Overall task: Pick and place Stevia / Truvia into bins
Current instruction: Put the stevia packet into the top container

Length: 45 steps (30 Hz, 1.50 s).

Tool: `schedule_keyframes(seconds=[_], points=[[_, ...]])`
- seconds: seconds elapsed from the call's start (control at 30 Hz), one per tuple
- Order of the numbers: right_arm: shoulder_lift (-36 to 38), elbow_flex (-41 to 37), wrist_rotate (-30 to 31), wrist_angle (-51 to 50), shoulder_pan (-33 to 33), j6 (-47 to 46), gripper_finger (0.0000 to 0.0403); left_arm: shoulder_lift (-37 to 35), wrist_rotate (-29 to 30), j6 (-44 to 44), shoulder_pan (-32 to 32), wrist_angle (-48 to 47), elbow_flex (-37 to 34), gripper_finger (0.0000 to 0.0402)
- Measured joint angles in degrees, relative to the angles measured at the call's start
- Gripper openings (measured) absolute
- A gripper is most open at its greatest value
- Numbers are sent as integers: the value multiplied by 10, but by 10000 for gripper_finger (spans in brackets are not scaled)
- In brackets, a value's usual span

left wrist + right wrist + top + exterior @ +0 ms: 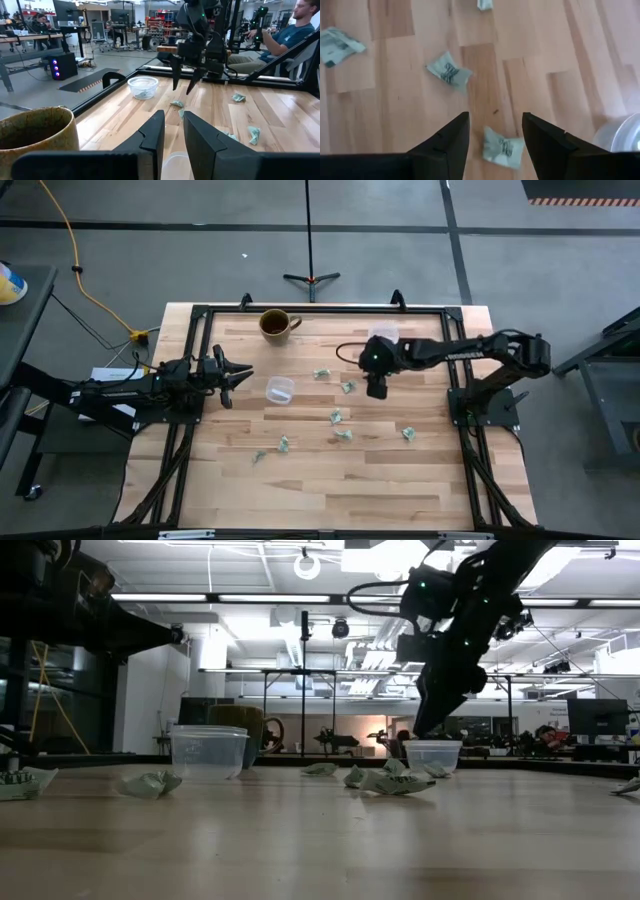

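Pick step: my right end effector (pixel 494 134), fingers apart and empty, hovers over a Stevia sachet (pixel 503 149) on the tabletop (pixel 380 480) near the far cup (pixel 383 335). Next: descend straight, then close. Left end effector (pixel 236 375) waits open beside near cup (pixel 279 390).

A brown mug (pixel 277 324) stands on the wooden table (pixel 330 475); a seated person (pixel 280 37) shows beyond it.

Both arms (pixel 470 352) dark w/ black cables, one green LED (pixel 374 360).
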<state>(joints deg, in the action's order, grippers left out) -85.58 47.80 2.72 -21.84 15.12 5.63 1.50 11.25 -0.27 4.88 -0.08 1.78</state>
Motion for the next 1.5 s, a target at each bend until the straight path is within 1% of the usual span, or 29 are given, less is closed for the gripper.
schedule_keyframes(seconds=[0.17, 0.37, 0.53, 0.57, 0.67, 0.7, 0.87, 0.93, 1.03, 1.13, 1.23, 1.33, 1.37, 1.4, 1.5], points=[[0, 0, 4, -25, -1, -30, 174, 0, 0, 0, 0, -1, 0, 106], [-2, 0, -1, -29, 0, -38, 174, 0, 0, 0, 0, -1, 0, 106], [-39, 0, 5, -36, 0, -43, 174, 0, 0, 0, 0, -1, 0, 106], [-49, 0, 9, -35, 0, -42, 174, 0, 0, 0, 0, -1, 0, 106], [-79, 0, 57, -34, 0, -53, 174, 0, 0, 0, 0, -1, 0, 106], [-87, 0, 63, -32, 2, -60, 174, 0, 0, 0, 0, -1, 0, 106], [-114, 3, 19, -20, 16, -65, 169, 0, 0, 0, 0, -1, 0, 106], [-119, 3, 12, -20, 20, -67, 164, 0, 0, 0, 0, -1, 0, 106], [-120, 3, 7, -22, 22, -67, 146, 0, 0, 0, 0, -1, 0, 106], [-116, 3, 2, -22, 21, -57, 116, 0, 0, 0, 0, -1, 0, 106], [-107, 2, -1, -24, 21, -54, 74, 0, 0, 0, 0, -1, 0, 106], [-92, 0, -1, -27, 21, -52, 22, 0, 0, 0, 0, -1, 0, 106], [-85, -1, 3, -26, 21, -50, 13, 0, 0, 0, 0, -1, 0, 106], [-76, -1, 12, -21, 21, -47, 9, 0, 0, 0, 0, -1, 0, 106], [-43, -1, 55, 14, 21, -46, 19, 0, 0, 0, 0, -1, 0, 106]])
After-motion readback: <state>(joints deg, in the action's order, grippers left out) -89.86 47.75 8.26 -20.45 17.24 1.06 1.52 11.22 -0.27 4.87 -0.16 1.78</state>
